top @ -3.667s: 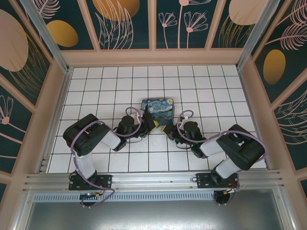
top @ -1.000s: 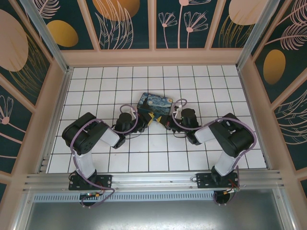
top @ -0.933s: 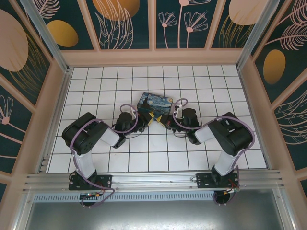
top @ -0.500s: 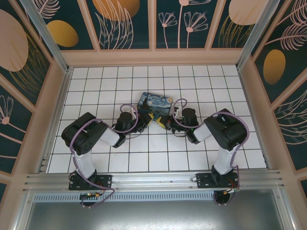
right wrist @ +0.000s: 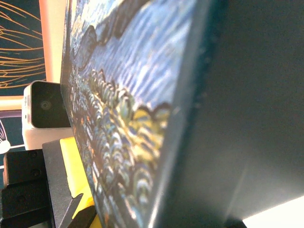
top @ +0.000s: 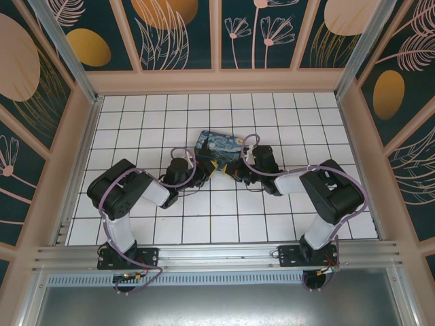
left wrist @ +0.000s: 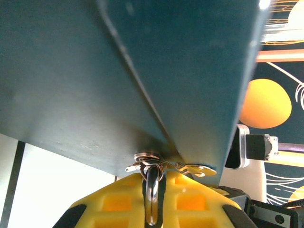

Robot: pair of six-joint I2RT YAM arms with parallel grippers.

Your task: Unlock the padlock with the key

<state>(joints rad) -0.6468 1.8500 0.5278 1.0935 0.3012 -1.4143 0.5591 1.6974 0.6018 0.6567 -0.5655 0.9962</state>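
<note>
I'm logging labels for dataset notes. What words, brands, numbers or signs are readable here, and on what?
None can be read.
The painted box carries only a swirling night-sky picture, no lettering.
The wall panels show plant patterns, no words.
The padlock, seen by its shackle, shows no legible stamp.

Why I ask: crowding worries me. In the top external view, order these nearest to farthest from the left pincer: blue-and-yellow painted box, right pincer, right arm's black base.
From the left pincer:
1. Blue-and-yellow painted box, at its tips, just beyond.
2. Right pincer, close on its right.
3. Right arm's black base, near edge, far right.
</note>
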